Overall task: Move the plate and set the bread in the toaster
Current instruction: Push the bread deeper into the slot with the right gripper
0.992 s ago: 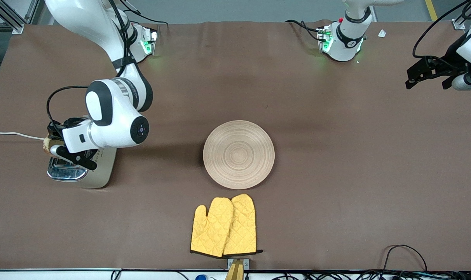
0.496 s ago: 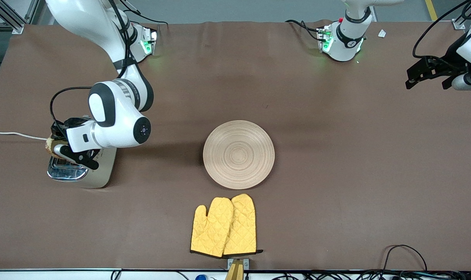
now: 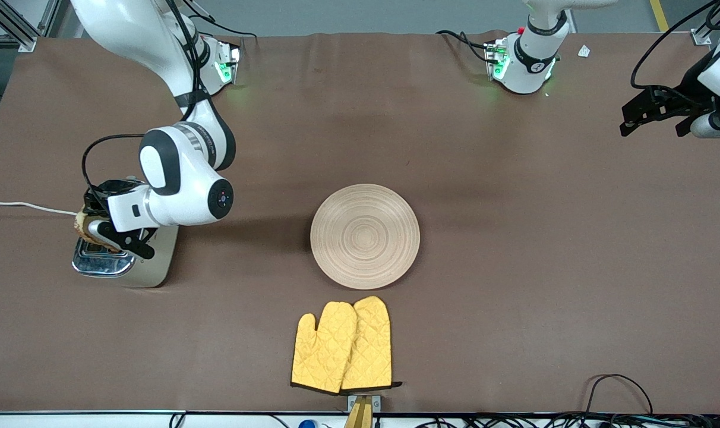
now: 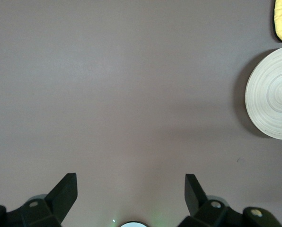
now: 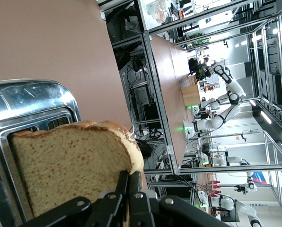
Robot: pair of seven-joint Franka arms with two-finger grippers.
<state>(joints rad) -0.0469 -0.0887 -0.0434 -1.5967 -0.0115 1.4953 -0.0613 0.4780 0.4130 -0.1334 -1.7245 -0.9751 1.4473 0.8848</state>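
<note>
My right gripper (image 3: 92, 229) is shut on the bread (image 3: 82, 223), a light brown seeded slice, and holds it on edge over the chrome top of the toaster (image 3: 122, 264) at the right arm's end of the table. In the right wrist view the bread (image 5: 70, 163) stands just above a toaster (image 5: 18, 111) slot, pinched at its crust by my right gripper (image 5: 134, 182). The pale wooden plate (image 3: 365, 235) lies at the table's middle and shows in the left wrist view (image 4: 273, 92). My left gripper (image 4: 131, 187) is open and empty, waiting above the table's left-arm end (image 3: 645, 116).
A pair of yellow oven mitts (image 3: 343, 346) lies nearer the front camera than the plate. The toaster's white cord (image 3: 21, 205) runs off the table's edge. Cables (image 3: 615, 386) lie along the front edge.
My right gripper has shifted the bread slightly toward the table's middle, over the toaster's top. The left arm, plate and mitts have not moved.
</note>
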